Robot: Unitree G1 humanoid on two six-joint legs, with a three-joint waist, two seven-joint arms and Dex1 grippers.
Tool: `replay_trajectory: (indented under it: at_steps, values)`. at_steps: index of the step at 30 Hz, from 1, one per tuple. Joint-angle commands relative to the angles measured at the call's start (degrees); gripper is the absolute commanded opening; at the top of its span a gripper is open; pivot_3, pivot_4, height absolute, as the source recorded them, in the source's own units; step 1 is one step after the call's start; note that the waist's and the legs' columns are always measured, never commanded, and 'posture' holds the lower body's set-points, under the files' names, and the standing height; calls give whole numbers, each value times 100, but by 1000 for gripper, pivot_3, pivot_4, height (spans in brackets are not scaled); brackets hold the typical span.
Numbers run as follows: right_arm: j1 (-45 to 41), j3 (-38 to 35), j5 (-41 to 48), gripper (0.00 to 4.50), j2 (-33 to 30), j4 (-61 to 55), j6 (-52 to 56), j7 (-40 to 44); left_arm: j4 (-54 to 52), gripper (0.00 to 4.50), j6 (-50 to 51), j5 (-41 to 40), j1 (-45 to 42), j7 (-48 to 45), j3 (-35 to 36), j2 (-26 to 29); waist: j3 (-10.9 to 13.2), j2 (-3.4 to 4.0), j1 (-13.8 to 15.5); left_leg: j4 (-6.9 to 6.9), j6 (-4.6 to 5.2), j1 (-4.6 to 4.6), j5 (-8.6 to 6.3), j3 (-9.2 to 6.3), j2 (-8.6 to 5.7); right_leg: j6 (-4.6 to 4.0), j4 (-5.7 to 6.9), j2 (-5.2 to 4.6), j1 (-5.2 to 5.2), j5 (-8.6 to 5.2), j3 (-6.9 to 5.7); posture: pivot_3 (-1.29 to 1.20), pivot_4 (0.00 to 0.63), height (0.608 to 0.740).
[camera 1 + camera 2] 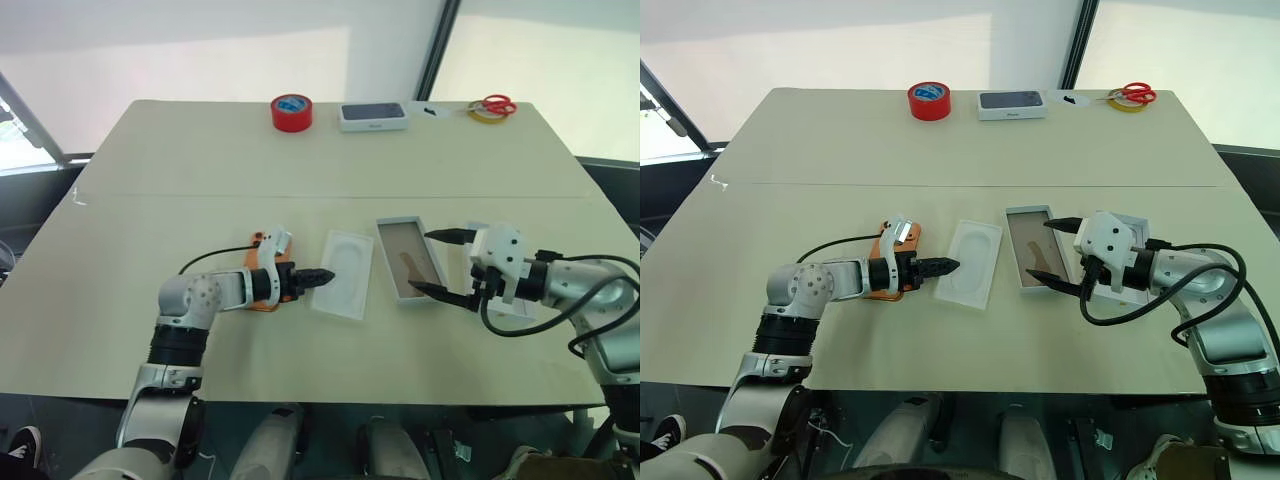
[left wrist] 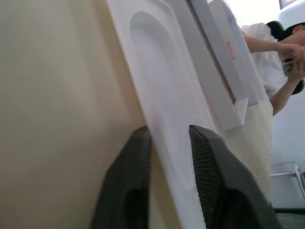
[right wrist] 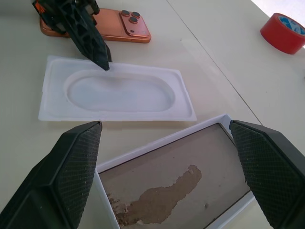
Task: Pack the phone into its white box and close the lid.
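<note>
Now L gripper [image 1: 325, 275] pinches insert [image 1: 345, 272] edge, R gripper [image 1: 437, 263] wide; phone [image 3: 112, 30] unpacked, white box [image 1: 410, 258] empty, lid off.

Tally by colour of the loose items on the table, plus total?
White: 4 - insert, white box, lid, dark-topped box
Red: 2 - tape roll, scissors
Orange: 1 - phone
Yellow: 1 - tape ring
Black: 1 - small item at the back
Total: 9
</note>
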Motion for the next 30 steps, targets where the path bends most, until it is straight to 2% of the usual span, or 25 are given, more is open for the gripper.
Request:
replay_trajectory:
  at_steps: [1, 3, 8, 11, 17, 20, 27, 30]
  values:
    - [9, -112, 25, 4500, -11, -229, 0, -44, 107, 28, 166, -23, -14, 194, 163, -66, 0, 0, -8, 0, 0, 1, 0, 0, 0, 0, 0, 0, 2, 0, -1, 0, 150, 736]
    - [12, -92, 3, 4500, -8, -199, -34, -43, 120, 28, 80, 55, -1, 228, 164, -58, -1, 1, -10, 1, 0, 2, -1, 0, 0, 0, 0, 0, 3, 0, -1, 0, 150, 736]
    - [-6, 193, -135, 4500, -5, -8, -226, 208, 72, 28, 317, -245, -4, 505, 714, -224, -1, 1, -20, 1, 0, 3, 0, -2, 0, 1, 0, 1, 3, 0, -2, 0, 150, 736]
    - [-33, 617, -462, 4500, -132, 578, -667, 727, 74, 28, 562, -542, -99, 838, 1259, -421, 0, -1, -18, 2, 1, 4, 0, -3, 0, 3, 0, 2, 4, -1, -5, 0, 150, 736]
    - [-792, 1198, -938, 4500, -147, 1828, -1273, 1450, -443, 28, 874, -934, -124, 1339, 1750, -678, 2, -3, -18, 16, 2, 3, -1, -3, 0, 5, 1, 4, 8, 0, -6, 0, 150, 736]
    - [-1155, 1408, -1126, 3645, -121, 2463, -1539, 1795, -738, 0, 921, -1015, -74, 1566, 1845, -748, 3, -5, -16, 20, 1, 3, -2, -3, 0, 5, 1, 5, 12, 0, -8, 0, 150, 736]
    - [-1576, 1682, -1228, 18, 158, 3156, -1671, 2264, -1087, 0, 853, -1214, 22, 1845, 2009, -836, 3, -6, -15, 28, 0, 3, -3, -3, 0, 6, 1, 6, 16, 0, -9, 0, 150, 736]
    - [-1682, 1621, -1034, 18, 431, 3117, -1453, 2231, -1150, 0, 853, -1442, -43, 1995, 2204, -952, 3, -7, -20, 29, 0, 3, -3, -3, 0, 6, 1, 6, 17, 0, -9, 0, 150, 736]
